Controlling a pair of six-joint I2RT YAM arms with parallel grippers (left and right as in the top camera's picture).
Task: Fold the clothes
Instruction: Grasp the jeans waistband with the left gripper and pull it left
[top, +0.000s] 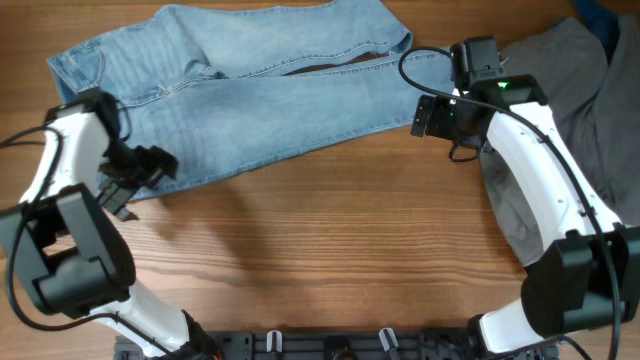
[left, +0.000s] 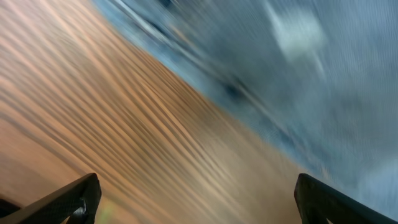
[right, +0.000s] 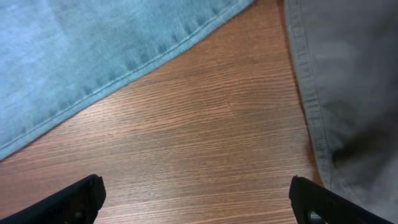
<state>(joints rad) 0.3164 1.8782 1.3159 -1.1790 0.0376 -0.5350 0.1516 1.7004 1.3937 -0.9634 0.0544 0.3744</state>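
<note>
The light blue jeans (top: 250, 85) lie spread across the far left and middle of the wooden table, legs running toward the right. My left gripper (top: 135, 180) is open and empty at the jeans' near left edge; its blurred wrist view shows denim (left: 323, 68) above bare wood. My right gripper (top: 432, 115) is open and empty just right of the jeans' leg end. Its wrist view shows the jeans' hemmed edge (right: 93, 56) at upper left and bare wood between the fingers (right: 196, 199).
A grey garment (top: 570, 110) lies at the right side of the table, its seamed edge close to my right gripper (right: 348, 93). A dark blue item (top: 605, 20) sits at the far right corner. Bare wood table (top: 330, 240) stretches along the front.
</note>
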